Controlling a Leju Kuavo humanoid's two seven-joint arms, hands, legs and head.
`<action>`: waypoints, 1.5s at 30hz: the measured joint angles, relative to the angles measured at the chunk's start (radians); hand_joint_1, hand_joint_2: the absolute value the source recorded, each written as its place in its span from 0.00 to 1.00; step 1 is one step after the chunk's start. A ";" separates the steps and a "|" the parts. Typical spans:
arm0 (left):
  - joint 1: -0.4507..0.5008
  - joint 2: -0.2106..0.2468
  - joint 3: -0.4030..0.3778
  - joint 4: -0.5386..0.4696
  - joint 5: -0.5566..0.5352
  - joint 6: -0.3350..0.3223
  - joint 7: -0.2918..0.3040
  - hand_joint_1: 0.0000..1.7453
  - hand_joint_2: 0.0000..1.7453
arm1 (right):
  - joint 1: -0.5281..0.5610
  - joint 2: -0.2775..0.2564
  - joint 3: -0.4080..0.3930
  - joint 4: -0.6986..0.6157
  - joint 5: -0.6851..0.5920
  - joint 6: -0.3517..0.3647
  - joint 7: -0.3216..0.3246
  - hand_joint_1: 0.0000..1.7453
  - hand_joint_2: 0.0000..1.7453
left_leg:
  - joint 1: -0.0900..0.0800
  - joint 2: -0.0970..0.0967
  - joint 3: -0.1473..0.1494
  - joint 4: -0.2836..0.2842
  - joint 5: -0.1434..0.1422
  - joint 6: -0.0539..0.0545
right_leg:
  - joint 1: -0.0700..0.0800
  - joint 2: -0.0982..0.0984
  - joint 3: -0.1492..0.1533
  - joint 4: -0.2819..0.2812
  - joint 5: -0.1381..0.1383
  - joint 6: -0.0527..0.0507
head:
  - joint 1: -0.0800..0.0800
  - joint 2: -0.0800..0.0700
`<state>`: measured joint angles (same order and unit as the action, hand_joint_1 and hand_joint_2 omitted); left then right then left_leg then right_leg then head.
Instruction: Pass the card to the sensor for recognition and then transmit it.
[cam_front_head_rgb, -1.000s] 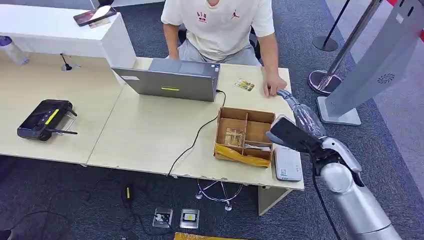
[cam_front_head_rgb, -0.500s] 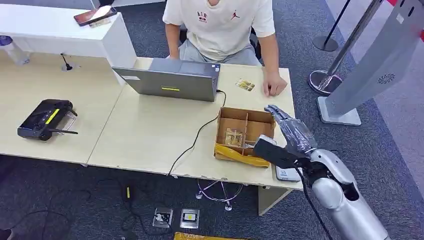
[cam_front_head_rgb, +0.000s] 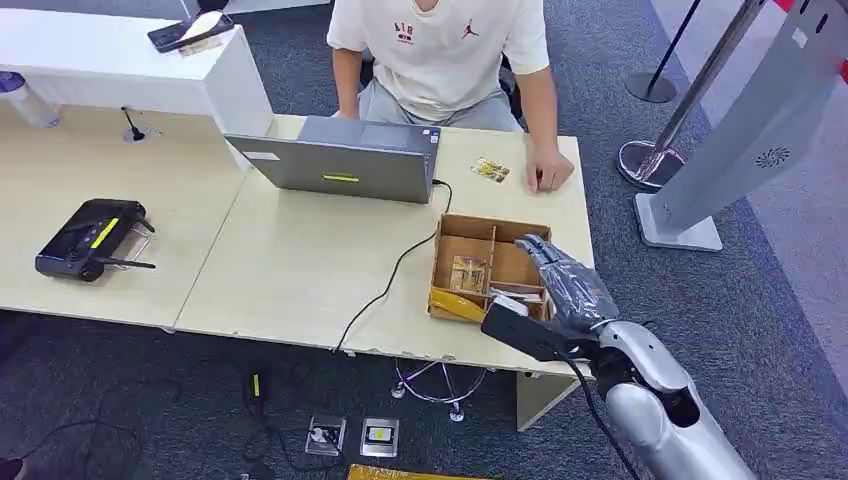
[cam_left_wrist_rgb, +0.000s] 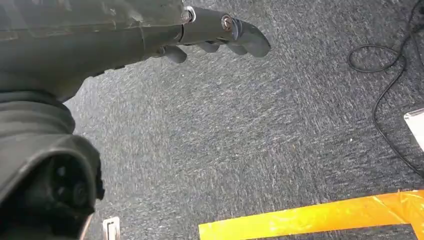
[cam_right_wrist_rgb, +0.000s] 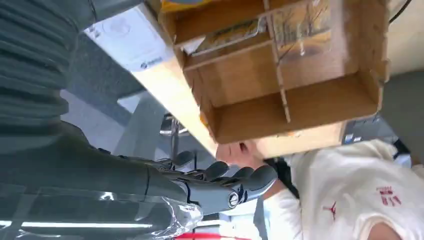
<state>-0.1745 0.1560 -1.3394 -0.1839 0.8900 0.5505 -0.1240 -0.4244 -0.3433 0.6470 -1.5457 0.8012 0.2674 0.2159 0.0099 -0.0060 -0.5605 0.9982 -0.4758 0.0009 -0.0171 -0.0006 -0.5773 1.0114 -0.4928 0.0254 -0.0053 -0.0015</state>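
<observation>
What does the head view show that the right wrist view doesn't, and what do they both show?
Head view alone: the black controller on the left table, a loose card near the person's hand, and the silver right arm. Right wrist view alone: the white sensor's printed face close up, and the box's dividers from near. Both: the laptop, the cardboard box, a card in one compartment, the right hand with nothing in it, and the person's white shirt.
</observation>
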 joint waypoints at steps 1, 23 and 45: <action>0.000 -0.001 0.000 0.000 0.001 0.001 0.002 0.00 0.00 | 0.000 0.000 0.001 0.000 0.013 -0.009 0.000 0.00 1.00 | 0.000 0.000 0.000 0.000 0.000 0.000 | 0.000 0.000 0.000 0.000 0.000 0.000 | 0.000 0.000; -0.001 -0.007 0.020 0.000 -0.008 0.005 0.003 0.00 0.00 | -0.052 0.101 0.061 0.203 0.141 -0.167 -0.063 0.00 1.00 | 0.000 0.000 -0.001 0.000 0.000 0.000 | 0.000 0.000 0.000 0.000 0.000 0.000 | 0.000 0.000; -0.001 -0.011 0.027 0.000 -0.004 0.005 0.004 0.00 0.00 | -0.086 0.115 0.078 0.345 0.157 -0.198 -0.091 0.00 1.00 | 0.000 0.000 0.000 0.000 0.000 0.000 | 0.000 0.000 0.000 0.000 0.000 0.000 | 0.000 0.000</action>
<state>-0.1751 0.1446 -1.3123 -0.1839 0.8862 0.5558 -0.1198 -0.5099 -0.2281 0.7252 -1.2009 0.9579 0.0698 0.1248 0.0104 -0.0063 -0.5608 0.9981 -0.4758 0.0008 -0.0167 -0.0010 -0.5775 1.0115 -0.4929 0.0253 -0.0053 -0.0015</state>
